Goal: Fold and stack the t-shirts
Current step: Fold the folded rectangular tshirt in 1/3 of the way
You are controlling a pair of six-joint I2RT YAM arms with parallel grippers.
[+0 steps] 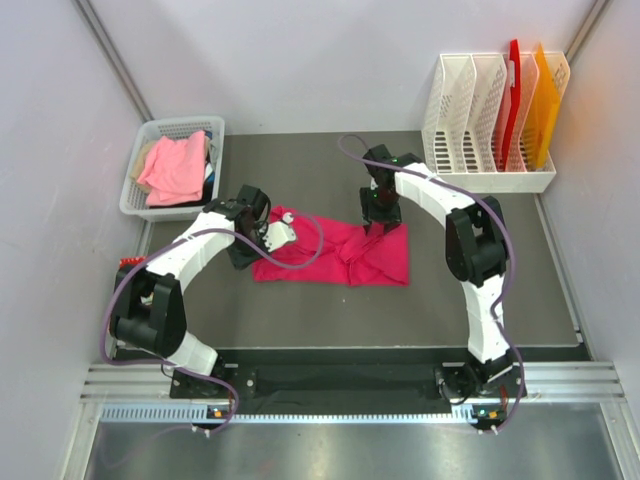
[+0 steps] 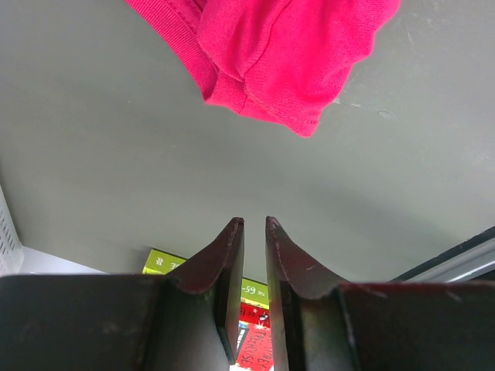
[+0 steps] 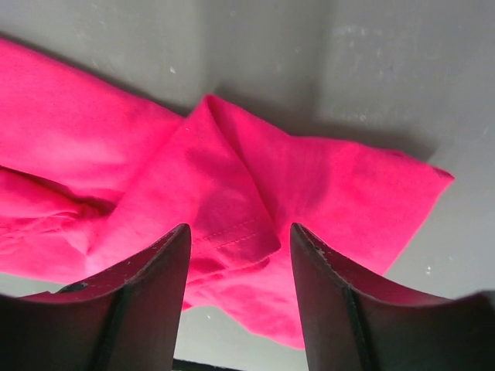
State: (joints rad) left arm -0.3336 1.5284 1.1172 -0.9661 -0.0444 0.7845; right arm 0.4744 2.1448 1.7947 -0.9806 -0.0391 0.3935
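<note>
Still mid-fold: our right claw [image 3: 240, 236] hung open over the magenta shirt [image 1: 340, 250]'s fold; left claw [image 2: 254, 224] near-closed, empty. We'd pinch both layers.

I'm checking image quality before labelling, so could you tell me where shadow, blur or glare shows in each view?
Top view: even, soft light, sharp, faint shadows beside the pink shirt. Left wrist view: the fingers are dark and soft-edged, the shirt hem crisp. Right wrist view: the fingers are blurred, and a soft shadow lies on the table behind the shirt.
</note>
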